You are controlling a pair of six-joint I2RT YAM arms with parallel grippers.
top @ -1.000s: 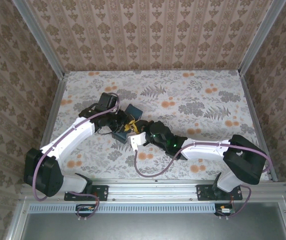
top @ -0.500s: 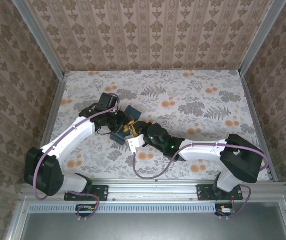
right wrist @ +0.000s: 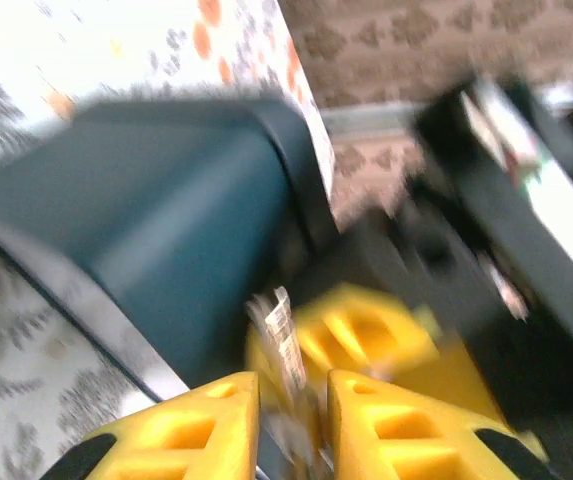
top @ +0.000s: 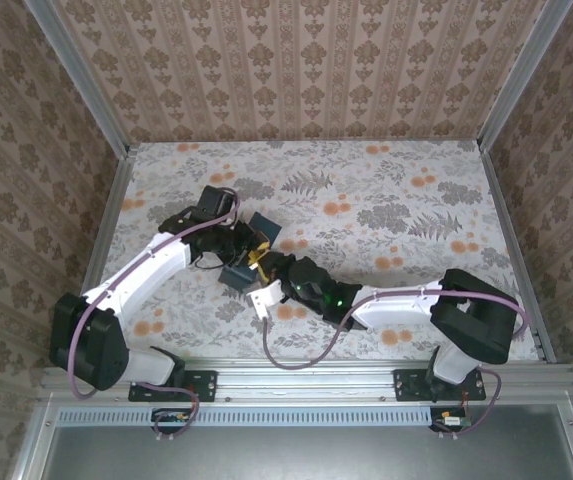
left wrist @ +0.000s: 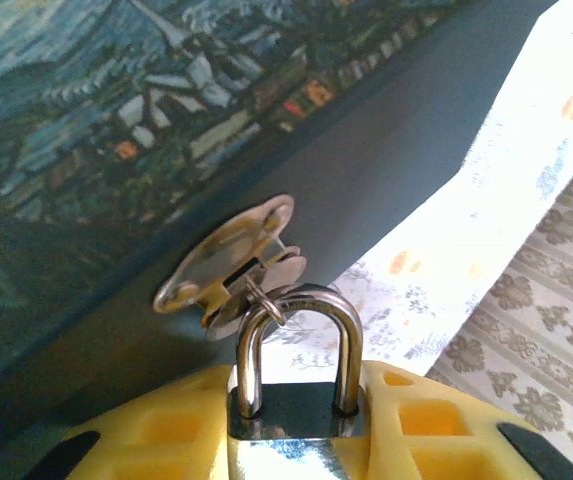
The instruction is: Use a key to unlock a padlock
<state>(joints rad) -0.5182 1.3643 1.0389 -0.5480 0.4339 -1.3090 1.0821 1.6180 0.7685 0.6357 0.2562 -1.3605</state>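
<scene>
At the hasp [left wrist: 228, 268] of the blue box [left wrist: 386, 170], the left gripper [left wrist: 291, 440] clamps the padlock [left wrist: 293, 408] while the right gripper [right wrist: 293, 420], pinching the key [right wrist: 280, 325], needs a square, gentle entry.

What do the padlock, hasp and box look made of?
Padlock: polished metal, going by the mirror-bright shackle and silvery body. Hasp: thin sheet metal, brassy-silver and glinting. Box: matte dark blue sides, possibly painted wood or card; the lid carries a painted-looking night scene.
</scene>
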